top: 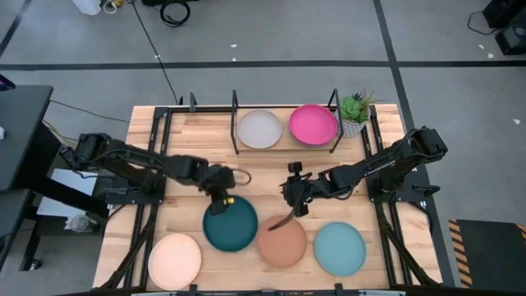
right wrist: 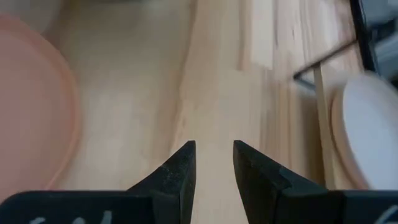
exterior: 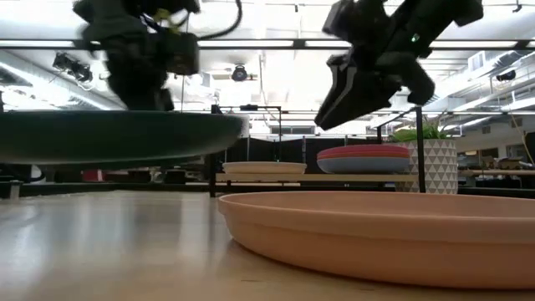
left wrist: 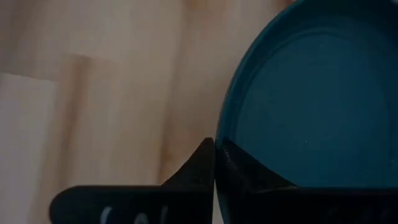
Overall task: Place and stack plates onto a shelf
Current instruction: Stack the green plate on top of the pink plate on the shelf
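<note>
My left gripper (top: 223, 198) (left wrist: 215, 157) is shut on the dark teal plate (top: 231, 228) (exterior: 117, 135), which hangs above the near middle of the table. My right gripper (top: 295, 200) (right wrist: 214, 155) is open and holds nothing. It hovers over bare wood just beyond the tan-brown plate (top: 282, 243) (exterior: 393, 230), which lies flat on the table. The shelf (top: 235, 107) stands along the far edge. In it a grey-white plate (top: 260, 129) and a magenta plate (top: 312, 125) lie side by side; in the low view the magenta plate (exterior: 364, 152) tops a blue one. My left gripper pinches the teal plate's far rim (left wrist: 225, 138) between its two fingers, one on the plate's inner face and one outside it. The fingers come from above and from the far left, slanting down. The plate is lifted clear of the table and sits about level.
A cream plate (top: 175, 261) lies at the near left and a light aqua plate (top: 339, 249) at the near right. A small potted plant (top: 355, 112) stands at the shelf's right end. Bare wood (top: 271, 168) lies between the shelf and the two grippers.
</note>
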Action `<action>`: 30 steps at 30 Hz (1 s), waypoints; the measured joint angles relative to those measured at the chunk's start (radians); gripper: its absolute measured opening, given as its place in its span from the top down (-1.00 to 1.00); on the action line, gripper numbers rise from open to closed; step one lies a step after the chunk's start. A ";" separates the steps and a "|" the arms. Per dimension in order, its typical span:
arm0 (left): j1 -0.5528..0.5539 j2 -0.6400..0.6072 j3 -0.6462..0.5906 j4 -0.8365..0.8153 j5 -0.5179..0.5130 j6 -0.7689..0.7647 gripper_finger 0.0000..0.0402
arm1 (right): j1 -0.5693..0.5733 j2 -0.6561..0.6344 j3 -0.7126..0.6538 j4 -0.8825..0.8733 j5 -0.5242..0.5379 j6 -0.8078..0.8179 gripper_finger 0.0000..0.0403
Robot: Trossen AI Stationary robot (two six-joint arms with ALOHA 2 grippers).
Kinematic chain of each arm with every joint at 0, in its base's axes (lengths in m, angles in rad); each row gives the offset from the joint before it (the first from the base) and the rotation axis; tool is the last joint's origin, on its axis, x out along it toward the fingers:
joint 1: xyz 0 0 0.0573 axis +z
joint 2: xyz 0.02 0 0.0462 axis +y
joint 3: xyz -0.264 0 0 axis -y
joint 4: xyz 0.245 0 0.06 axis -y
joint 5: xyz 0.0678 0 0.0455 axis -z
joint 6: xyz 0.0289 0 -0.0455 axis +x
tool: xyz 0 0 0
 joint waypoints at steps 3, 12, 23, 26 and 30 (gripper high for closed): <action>0.070 0.001 0.016 0.007 0.029 0.004 0.92 | 0.037 0.000 0.011 0.026 0.047 -0.089 0.43; 0.239 0.002 0.046 0.031 0.102 0.003 0.92 | 0.119 0.000 0.019 0.122 0.104 -0.322 0.21; 0.271 0.002 0.085 0.076 0.115 -0.014 0.92 | 0.118 0.003 0.019 0.212 0.012 -0.488 0.16; 0.271 0.003 0.086 0.117 0.124 -0.034 0.92 | 0.118 0.009 0.019 0.213 0.004 -0.525 0.19; 0.272 0.004 0.086 0.138 0.152 -0.034 0.92 | 0.119 0.014 0.019 0.216 0.017 -0.546 0.26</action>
